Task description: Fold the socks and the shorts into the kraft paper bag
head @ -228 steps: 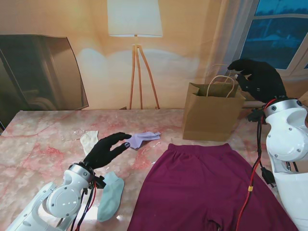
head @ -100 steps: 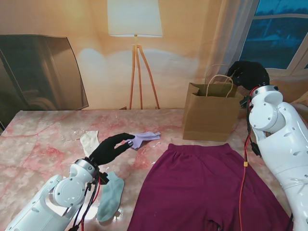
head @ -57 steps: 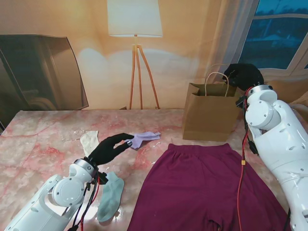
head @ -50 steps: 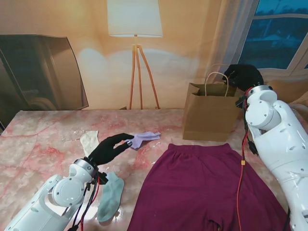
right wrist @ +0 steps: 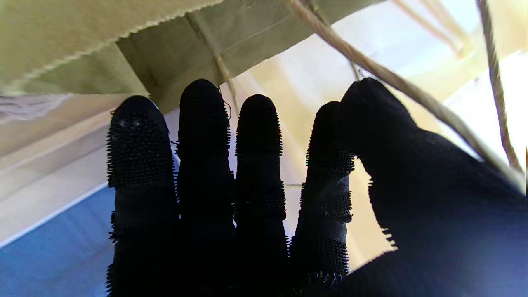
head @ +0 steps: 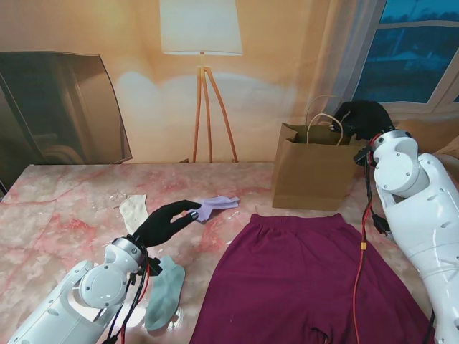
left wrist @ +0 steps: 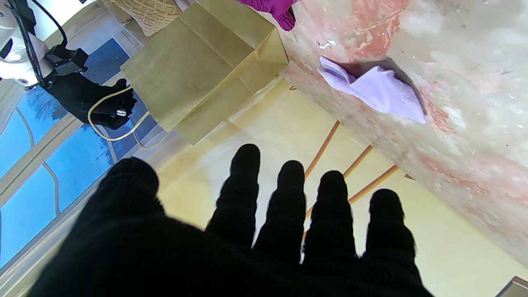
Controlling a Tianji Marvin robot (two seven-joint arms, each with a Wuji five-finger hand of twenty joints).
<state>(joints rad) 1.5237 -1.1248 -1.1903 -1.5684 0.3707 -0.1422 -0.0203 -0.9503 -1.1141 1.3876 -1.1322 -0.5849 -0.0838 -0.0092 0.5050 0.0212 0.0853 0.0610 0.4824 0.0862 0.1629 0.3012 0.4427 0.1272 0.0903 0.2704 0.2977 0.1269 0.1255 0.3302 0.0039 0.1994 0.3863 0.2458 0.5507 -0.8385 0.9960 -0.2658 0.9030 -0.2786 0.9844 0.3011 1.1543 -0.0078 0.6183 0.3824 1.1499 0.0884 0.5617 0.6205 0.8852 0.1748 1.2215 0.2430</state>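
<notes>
Mostly, what could and could not be seen:

Hidden: the inside of the paper bag [head: 313, 169] did not show from the stand, and the near hem of the shorts [head: 307, 279] was cut off at the picture's edge.

Hard to tell: the right hand [head: 364, 118] was at the bag's top by the rope handles [head: 324, 125]; in its wrist view the fingers [right wrist: 201, 136] lay straight and close together with a handle cord across the thumb, and I could not tell whether it gripped the cord.

Left hand: the left hand [head: 163, 222] hovered released, fingers spread, holding nothing, its tips well above the table, short of the purple sock [head: 214, 207].

Purple sock: it lay crumpled on the table [head: 64, 208], left of the bag and farther from me than the shorts' waistband.

Green sock: the green sock [head: 165, 294] lay flat near me, partly under the left wrist, left of the shorts.

White sock: the white sock [head: 133, 211] lay farther out to the left, partly behind the left hand.

Shorts: magenta, spread flat, waistband just short of the bag.

Bag: upright at the far side of the table, mouth open.

Surface: pink and cream marble, glossy.

Room: a floor lamp [head: 201, 72] on a wooden tripod against a warm wall, a dark panel [head: 61, 107] on the left, a blue window [head: 416, 50] on the right.
</notes>
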